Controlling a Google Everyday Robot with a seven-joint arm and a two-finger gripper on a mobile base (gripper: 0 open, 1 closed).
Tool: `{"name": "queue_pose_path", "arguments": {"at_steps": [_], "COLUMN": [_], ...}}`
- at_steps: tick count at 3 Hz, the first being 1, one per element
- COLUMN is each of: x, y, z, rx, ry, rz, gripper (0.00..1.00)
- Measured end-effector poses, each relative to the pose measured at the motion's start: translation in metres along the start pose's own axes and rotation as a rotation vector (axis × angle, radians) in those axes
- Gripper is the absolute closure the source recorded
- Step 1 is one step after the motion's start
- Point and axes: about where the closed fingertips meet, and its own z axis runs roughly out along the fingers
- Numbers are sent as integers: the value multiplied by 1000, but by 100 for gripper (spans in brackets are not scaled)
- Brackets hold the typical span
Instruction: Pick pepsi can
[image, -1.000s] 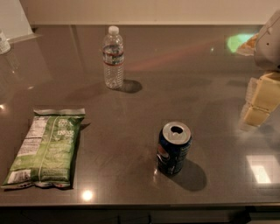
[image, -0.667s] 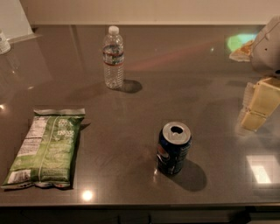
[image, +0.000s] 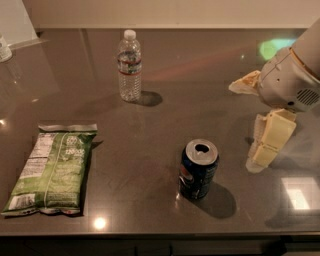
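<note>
Pepsi can (image: 198, 169) stands upright on the counter (image: 145, 155), front-centre, apart from the tool (image: 267, 145) hovering near the view's right edge (spread or closed: cannot tell); recommend a level, mid-body approach to avoid tipping.

**Cut off, hidden or unreadable**

The pale cream plastic tool (image: 267, 142) hangs at 3 o'clock from the small dark blue metal pepsi can (image: 198, 170). It does not touch the dark glossy counter (image: 150, 125). The white arm (image: 295, 75) carrying it runs out past the right edge. At 10 o'clock a small white container (image: 4, 47) is sliced by the left edge and cannot be identified. The counter is cropped left and right. Print on the flat green foil snack bag (image: 52, 170) and on the label of the clear plastic water bottle (image: 129, 65) is too small to read. The can's far side is hidden.
</note>
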Motion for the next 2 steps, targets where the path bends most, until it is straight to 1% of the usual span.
{"name": "queue_pose_path", "arguments": {"at_steps": [1,2], "x": [-18,-25], "y": [13,19], "z": [24,32], "rx": [-97,-129], "ry": [-104,-138], "rz": [-43,-58], "gripper": [0,0]}}
